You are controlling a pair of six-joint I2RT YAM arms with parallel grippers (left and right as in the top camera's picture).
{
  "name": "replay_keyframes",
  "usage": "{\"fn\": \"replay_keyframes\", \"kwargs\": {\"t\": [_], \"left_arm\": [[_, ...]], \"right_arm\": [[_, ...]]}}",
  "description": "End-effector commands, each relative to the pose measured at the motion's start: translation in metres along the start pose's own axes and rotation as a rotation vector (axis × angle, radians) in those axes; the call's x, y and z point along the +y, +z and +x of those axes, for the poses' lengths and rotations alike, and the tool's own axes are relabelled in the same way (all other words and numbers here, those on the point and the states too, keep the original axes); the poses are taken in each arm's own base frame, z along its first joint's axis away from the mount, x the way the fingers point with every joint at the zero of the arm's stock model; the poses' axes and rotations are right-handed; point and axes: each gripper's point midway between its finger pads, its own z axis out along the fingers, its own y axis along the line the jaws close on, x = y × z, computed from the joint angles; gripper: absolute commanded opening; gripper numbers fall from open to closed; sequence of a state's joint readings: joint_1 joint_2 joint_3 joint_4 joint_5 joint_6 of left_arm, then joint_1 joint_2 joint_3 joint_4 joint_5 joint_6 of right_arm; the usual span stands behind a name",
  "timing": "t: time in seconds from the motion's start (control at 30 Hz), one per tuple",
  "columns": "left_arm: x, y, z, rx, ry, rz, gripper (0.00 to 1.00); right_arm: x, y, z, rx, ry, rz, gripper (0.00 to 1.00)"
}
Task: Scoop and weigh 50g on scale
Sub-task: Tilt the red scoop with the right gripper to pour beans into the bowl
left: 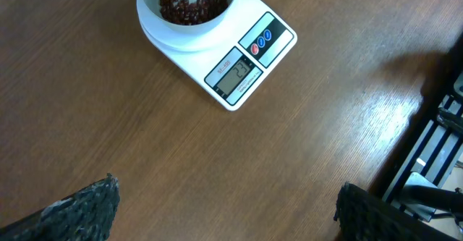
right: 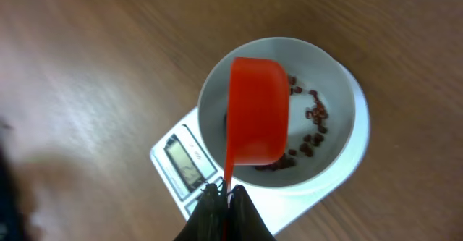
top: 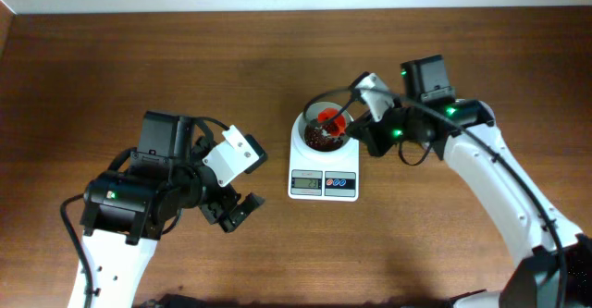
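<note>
Right gripper (right: 223, 200) pinches the scoop (right: 258, 111) by its handle, tipped over the scale (top: 323, 183) to shed beans (right: 312, 121); left gripper (left: 228, 212) rests spread wide, well clear.

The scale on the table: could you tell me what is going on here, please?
The right gripper holds an orange-red scoop by its handle, tipped over the white bowl on the scale. Some dark beans already lie in the bowl. The left gripper hangs open above the table nearby, holding nothing.
</note>
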State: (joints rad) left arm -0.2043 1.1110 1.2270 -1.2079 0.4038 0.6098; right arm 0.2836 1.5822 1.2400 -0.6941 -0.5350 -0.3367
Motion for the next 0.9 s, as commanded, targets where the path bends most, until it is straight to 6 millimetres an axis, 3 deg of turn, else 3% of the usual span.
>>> {"fn": "replay_keyframes", "kwargs": {"t": [0.0,0.43,0.57,0.67,0.73,0.83,0.87], "left_arm": [[0.002,-0.004,-0.004,-0.014,0.02,-0.013,0.99],[0.002,-0.004,-0.004,-0.014,0.02,-0.013,0.99],[0.002,-0.004,-0.004,-0.014,0.02,-0.013,0.99],[0.002,-0.004,-0.004,-0.014,0.02,-0.013,0.99],[0.002,-0.004,-0.004,-0.014,0.02,-0.013,0.99],[0.002,-0.004,-0.004,-0.014,0.02,-0.013,0.99],[0.002,-0.004,-0.004,-0.014,0.02,-0.013,0.99]], "right_arm": [[-0.01,0.002,0.001,0.068,-0.087,0.189,0.04],[-0.007,-0.002,-0.007,0.05,-0.119,0.226,0.04],[-0.001,-0.001,-0.012,0.02,-0.079,0.195,0.04],[-0.007,-0.003,-0.016,0.003,-0.04,0.23,0.04],[0.008,0.0,-0.015,0.002,-0.087,0.142,0.04],[-0.009,-0.003,-0.013,0.013,-0.009,0.245,0.04],[0.003,-0.001,-0.012,0.016,-0.062,0.172,0.04]]}}
